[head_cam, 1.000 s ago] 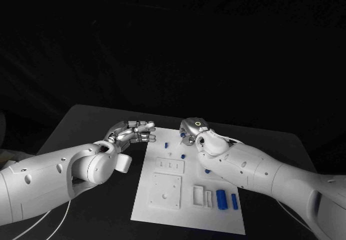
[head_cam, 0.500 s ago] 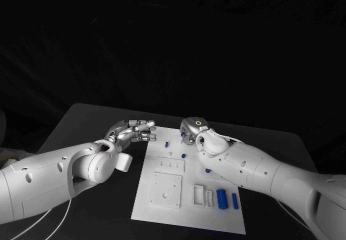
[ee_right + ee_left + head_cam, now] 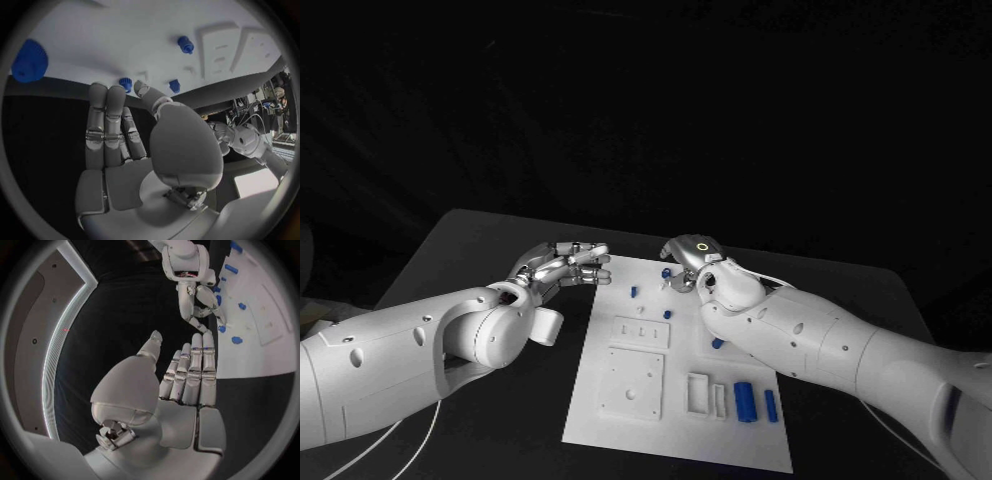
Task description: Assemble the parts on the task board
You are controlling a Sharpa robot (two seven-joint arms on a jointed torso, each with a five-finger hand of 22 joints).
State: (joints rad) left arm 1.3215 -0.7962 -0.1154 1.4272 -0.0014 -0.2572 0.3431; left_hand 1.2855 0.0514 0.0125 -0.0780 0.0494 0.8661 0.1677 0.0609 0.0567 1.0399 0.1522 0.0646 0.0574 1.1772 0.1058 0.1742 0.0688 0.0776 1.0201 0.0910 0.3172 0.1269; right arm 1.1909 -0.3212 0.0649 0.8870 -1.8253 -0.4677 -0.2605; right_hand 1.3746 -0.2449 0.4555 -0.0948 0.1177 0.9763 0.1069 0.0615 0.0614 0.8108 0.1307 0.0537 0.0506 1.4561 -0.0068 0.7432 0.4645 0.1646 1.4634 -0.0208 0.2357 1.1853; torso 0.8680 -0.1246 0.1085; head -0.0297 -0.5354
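Observation:
The white task board (image 3: 635,400) lies in the middle of the black table. Two long blue parts (image 3: 744,398) lie side by side near its right edge, and small blue parts (image 3: 635,291) stand nearer its far end. My right hand (image 3: 687,266) hovers over the board's far end with its fingers stretched out side by side (image 3: 109,130). A small blue part (image 3: 125,84) shows between its fingertips and thumb; I cannot tell whether they touch it. A blue gear-like part (image 3: 29,61) lies further off. My left hand (image 3: 571,265) holds nothing beside the board's far left corner, fingers together (image 3: 190,372).
Raised white blocks (image 3: 635,380) and slotted holders (image 3: 704,392) sit on the board's near half. Bare black table (image 3: 488,240) runs round the board on every side. Both forearms reach in slantwise from the sides toward the board's far end.
My right hand has shifted slightly to the right at the board's far end. The left hand and the parts on the board have stayed where they were.

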